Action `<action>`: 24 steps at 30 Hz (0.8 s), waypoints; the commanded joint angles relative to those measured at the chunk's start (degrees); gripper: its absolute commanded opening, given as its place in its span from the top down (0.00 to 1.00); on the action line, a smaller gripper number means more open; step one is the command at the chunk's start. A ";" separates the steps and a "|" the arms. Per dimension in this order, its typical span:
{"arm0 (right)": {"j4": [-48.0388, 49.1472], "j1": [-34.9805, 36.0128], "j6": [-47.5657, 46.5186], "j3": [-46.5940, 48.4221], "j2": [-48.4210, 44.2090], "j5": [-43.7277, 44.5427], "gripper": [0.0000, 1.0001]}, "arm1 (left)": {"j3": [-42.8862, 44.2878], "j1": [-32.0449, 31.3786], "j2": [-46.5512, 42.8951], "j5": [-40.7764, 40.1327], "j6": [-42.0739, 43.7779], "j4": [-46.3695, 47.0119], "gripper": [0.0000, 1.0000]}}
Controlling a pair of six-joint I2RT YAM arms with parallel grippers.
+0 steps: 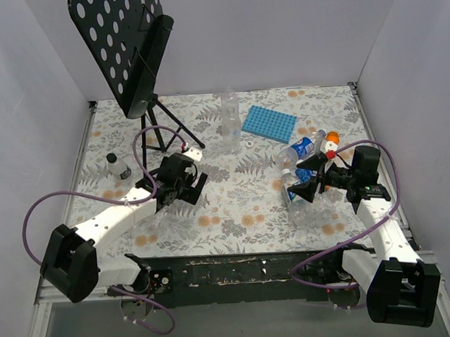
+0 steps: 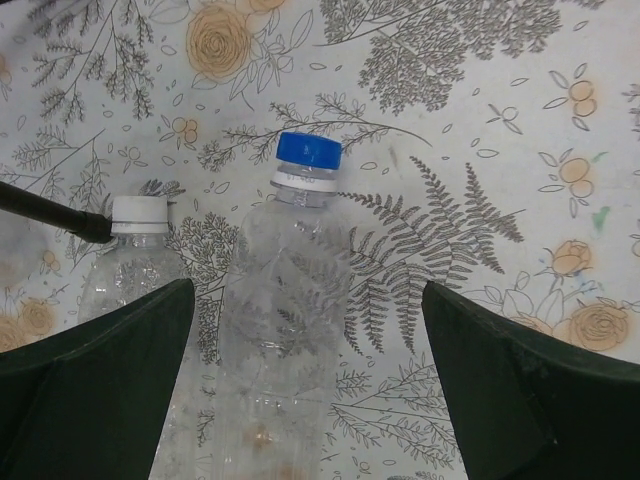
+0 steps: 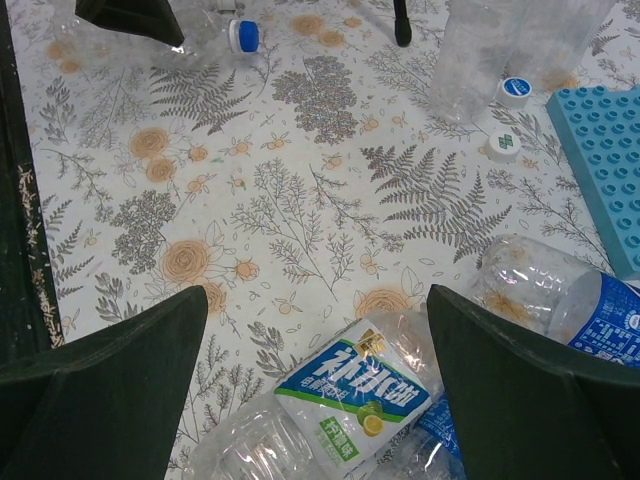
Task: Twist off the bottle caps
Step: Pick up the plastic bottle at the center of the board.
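From above, the left gripper [image 1: 187, 187] and right gripper [image 1: 300, 189] hover near lying bottles [image 1: 307, 153]. Left wrist: jaws wide, straddling a clear bottle [image 2: 285, 300] with its blue cap [image 2: 309, 150] on, likely to pin it. Right wrist: jaws wide and empty above a labelled bottle [image 3: 350, 400].

A clear bottle [image 2: 290, 300] lies flat on the floral desk [image 2: 520, 100], blue cap [image 2: 309, 150] screwed on, beside a second bottle [image 2: 125, 275] with a white cap [image 2: 138, 214] (both clear plastic); labelled bottles [image 3: 352, 398] lie heaped apart, with two loose caps [image 3: 503, 145] beyond them.
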 commanded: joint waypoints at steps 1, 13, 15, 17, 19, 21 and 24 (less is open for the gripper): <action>-0.43 -0.17 -0.77 1.58 -0.93 -0.86 0.02 | 4.01 1.25 3.80 -3.00 -1.11 -2.85 0.02; -1.13 -0.17 -1.64 1.85 -1.37 -0.68 0.02 | 5.42 3.27 12.33 -1.87 -2.95 -7.08 0.03; -1.31 -0.26 -1.91 1.93 -1.55 -0.51 0.02 | 5.42 3.62 13.56 -0.72 -3.13 -7.25 0.04; -1.48 -0.17 -2.08 2.02 -1.64 -0.51 0.02 | 5.59 3.88 14.62 0.07 -3.22 -7.43 0.07; -1.75 -0.17 -2.26 1.93 -1.73 -0.42 0.02 | 5.95 4.06 15.58 0.60 -3.22 -7.52 0.09; -1.75 -0.17 -2.35 2.02 -1.73 -0.42 0.02 | 6.38 4.32 16.29 1.04 -3.22 -7.61 0.11; -1.84 -0.08 -2.44 2.02 -1.81 -0.33 0.02 | 6.65 4.50 17.17 2.00 -3.13 -7.60 0.16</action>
